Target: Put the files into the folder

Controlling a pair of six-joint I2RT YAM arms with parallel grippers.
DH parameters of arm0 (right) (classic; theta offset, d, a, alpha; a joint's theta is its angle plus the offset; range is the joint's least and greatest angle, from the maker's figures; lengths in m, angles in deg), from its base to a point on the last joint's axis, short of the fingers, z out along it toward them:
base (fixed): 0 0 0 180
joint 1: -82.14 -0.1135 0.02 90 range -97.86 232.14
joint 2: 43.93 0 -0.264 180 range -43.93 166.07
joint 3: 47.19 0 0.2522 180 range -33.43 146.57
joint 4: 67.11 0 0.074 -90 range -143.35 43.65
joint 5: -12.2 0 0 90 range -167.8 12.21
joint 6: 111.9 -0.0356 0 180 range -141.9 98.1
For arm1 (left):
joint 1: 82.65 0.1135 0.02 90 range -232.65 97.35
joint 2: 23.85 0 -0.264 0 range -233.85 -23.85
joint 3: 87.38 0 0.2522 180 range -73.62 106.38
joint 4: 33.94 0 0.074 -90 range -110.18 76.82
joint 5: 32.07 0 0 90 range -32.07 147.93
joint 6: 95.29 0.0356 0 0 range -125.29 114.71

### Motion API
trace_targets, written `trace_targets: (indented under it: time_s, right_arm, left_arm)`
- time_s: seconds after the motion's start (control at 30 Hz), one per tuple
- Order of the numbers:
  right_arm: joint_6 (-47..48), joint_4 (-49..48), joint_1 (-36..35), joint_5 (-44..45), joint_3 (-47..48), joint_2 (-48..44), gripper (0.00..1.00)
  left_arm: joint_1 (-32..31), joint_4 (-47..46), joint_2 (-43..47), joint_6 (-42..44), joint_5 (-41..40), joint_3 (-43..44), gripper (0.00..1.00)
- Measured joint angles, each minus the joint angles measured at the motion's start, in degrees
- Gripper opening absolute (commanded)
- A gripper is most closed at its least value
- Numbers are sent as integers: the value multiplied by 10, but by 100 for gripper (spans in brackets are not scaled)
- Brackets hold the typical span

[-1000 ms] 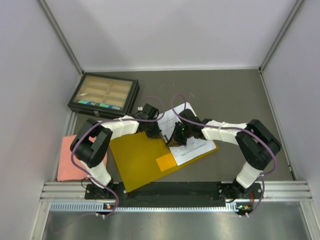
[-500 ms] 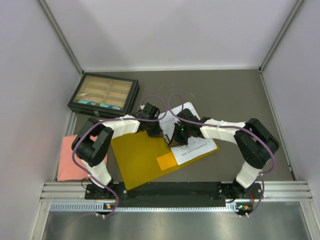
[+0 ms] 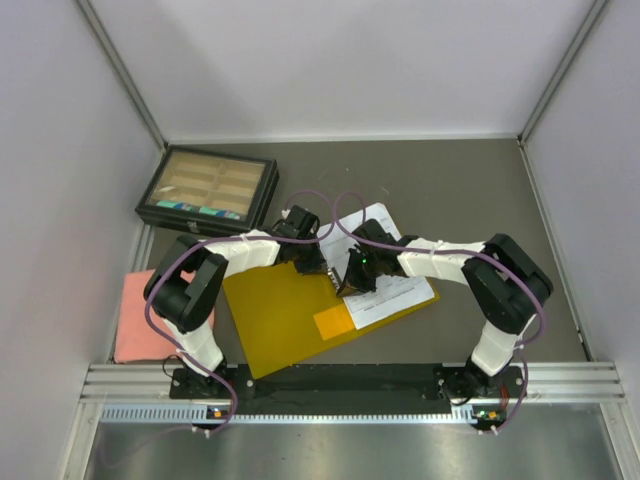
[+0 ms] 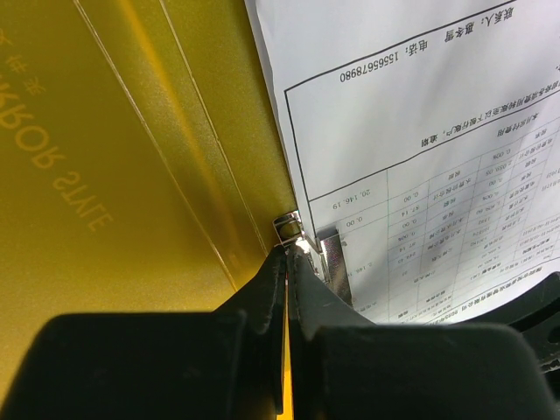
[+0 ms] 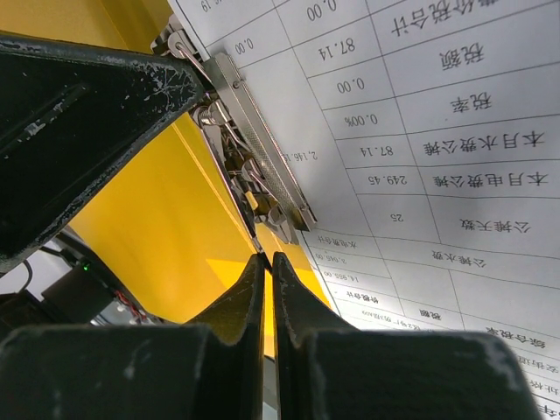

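The yellow-orange folder (image 3: 280, 320) lies open on the table, its orange inner pocket (image 3: 332, 324) near the front. The white printed files (image 3: 395, 290) lie on its right half, their edge at the metal clip (image 5: 258, 149) along the spine. My left gripper (image 3: 315, 270) is shut, its tips (image 4: 289, 252) down at one end of the clip (image 4: 302, 229), between the yellow cover (image 4: 131, 175) and the files (image 4: 411, 131). My right gripper (image 3: 348, 283) is shut, its tips (image 5: 268, 259) at the other end of the clip, over the folder (image 5: 166, 219) beside the files (image 5: 420, 157).
A black compartment box (image 3: 207, 188) stands at the back left. A pink cloth (image 3: 135, 315) lies at the left edge. Grey walls close in the table on three sides. The arms' base rail (image 3: 350, 385) runs along the front.
My right gripper has turned slightly. The left gripper has barely moved. Both stay shut.
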Motion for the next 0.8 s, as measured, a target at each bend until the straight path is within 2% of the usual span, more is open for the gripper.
trace_targets:
  time_s: [0.37, 0.63, 0.7, 0.73, 0.8]
  right_arm:
    - [0, -37, 7, -15, -16, 19, 0]
    - [-17, -114, 18, -76, -41, 33, 0]
    - [-17, -118, 20, -81, -41, 35, 0]
    - [-16, -119, 20, -82, -41, 35, 0]
    - [-16, -123, 20, -83, -40, 38, 0]
  left_arm:
    - [0, -12, -1, 1, -1, -3, 0]
    - [3, -36, 3, 0, -3, -14, 1]
    - [3, -40, 5, 2, -2, -17, 17]
    - [3, -39, 6, 5, -2, -18, 32]
    - [3, -37, 10, 13, 0, -18, 40]
